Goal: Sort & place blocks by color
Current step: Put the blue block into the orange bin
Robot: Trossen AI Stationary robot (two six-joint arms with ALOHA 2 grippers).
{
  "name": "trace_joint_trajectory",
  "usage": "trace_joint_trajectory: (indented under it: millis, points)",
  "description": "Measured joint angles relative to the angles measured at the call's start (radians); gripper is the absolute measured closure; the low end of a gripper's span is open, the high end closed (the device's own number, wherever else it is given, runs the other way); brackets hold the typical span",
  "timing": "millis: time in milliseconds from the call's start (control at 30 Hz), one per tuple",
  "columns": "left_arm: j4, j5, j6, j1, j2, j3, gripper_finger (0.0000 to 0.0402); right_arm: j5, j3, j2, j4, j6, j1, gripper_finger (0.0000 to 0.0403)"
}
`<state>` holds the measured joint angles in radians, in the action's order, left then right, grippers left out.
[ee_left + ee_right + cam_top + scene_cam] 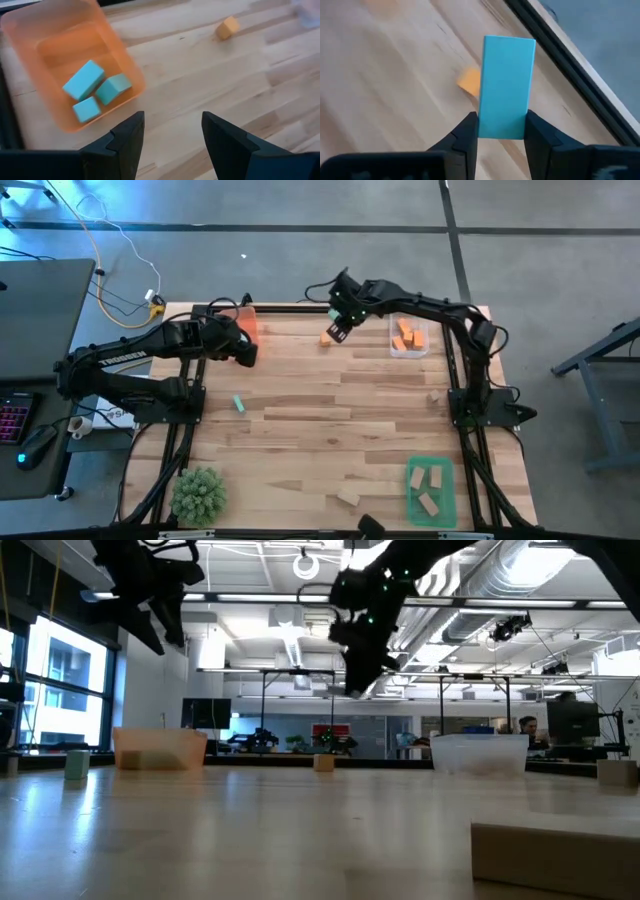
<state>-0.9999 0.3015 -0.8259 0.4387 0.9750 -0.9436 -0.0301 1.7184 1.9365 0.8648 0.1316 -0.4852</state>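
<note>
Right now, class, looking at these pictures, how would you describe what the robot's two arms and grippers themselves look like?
Both arms are dark, jointed and slim. The left arm bears white lettering along one link. Each gripper, left gripper and right gripper, ends in two flat, dark, angular fingers.

The middle of the table (330,405) lies bare, a wide lane from left to right, broken only by one teal block (239,404) left of centre and a plain wooden block toward the right. Along the far edge the orange tray (247,323), a loose orange block (326,338) and the clear tray (409,337) stand in line. The near edge is hemmed by the spiky plant (198,493) at left and the green tray (431,490) at right.
</note>
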Motion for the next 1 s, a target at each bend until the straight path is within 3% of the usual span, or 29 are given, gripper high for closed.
trace_joint_trajectory:
  millis: [200,533,1000]
  points:
    - [0.121,-0.02,0.031,0.0,0.0,0.0,0.0215,0.121,0.001,-0.035,-0.175,-0.001,0.023,0.0308]
    - [0.373,-0.176,0.209,0.005,0.0,0.0,0.0215,0.319,0.001,-0.055,-0.298,-0.06,0.054,0.0308]
    - [0.678,-0.373,0.152,0.162,0.0,0.0,0.0215,0.477,0.001,-0.156,-0.463,-0.018,0.055,0.0308]
